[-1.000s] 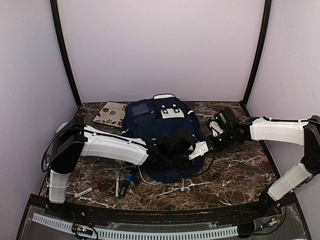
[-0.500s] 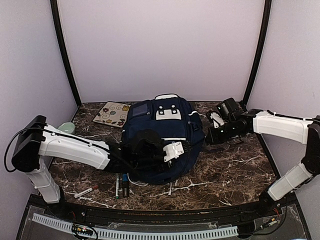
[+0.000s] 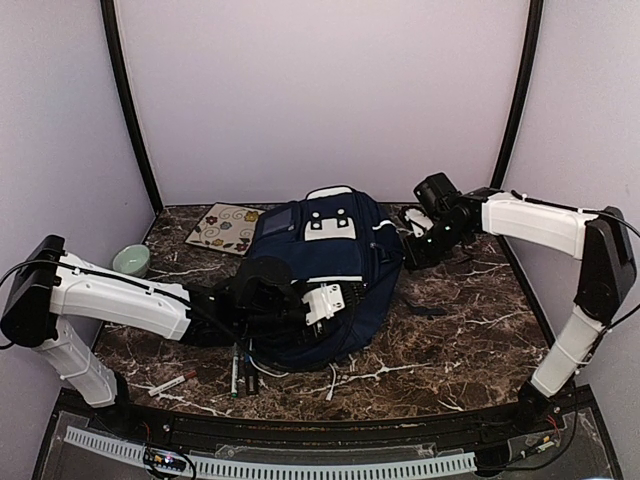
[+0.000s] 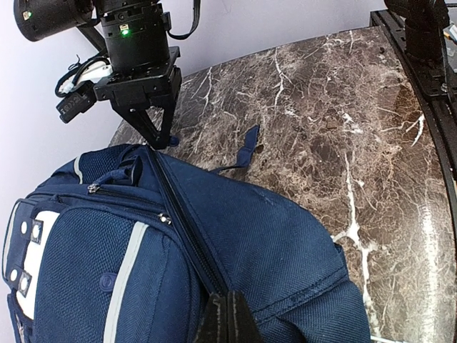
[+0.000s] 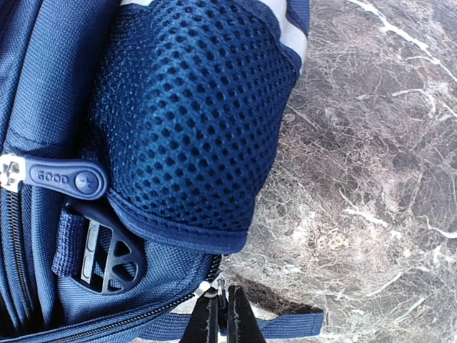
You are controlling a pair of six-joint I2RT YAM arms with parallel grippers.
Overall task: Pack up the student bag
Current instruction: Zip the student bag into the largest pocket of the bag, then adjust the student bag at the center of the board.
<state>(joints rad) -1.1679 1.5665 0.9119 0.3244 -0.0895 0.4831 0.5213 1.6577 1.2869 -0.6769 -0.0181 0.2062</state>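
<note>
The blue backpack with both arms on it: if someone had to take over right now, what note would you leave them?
Left gripper: shut, pinching the student bag on its long zip line.
Right gripper: shut on the bag at the other end of that zip, beside the mesh side pocket.
Things: the bag lies mid-table. The patterned notebook and green bowl sit to its left, and the pens lie in front.
Done: nothing visibly packed; the zip between the grippers looks closed.
Left: probably open the zip, load the loose items, close it.
</note>
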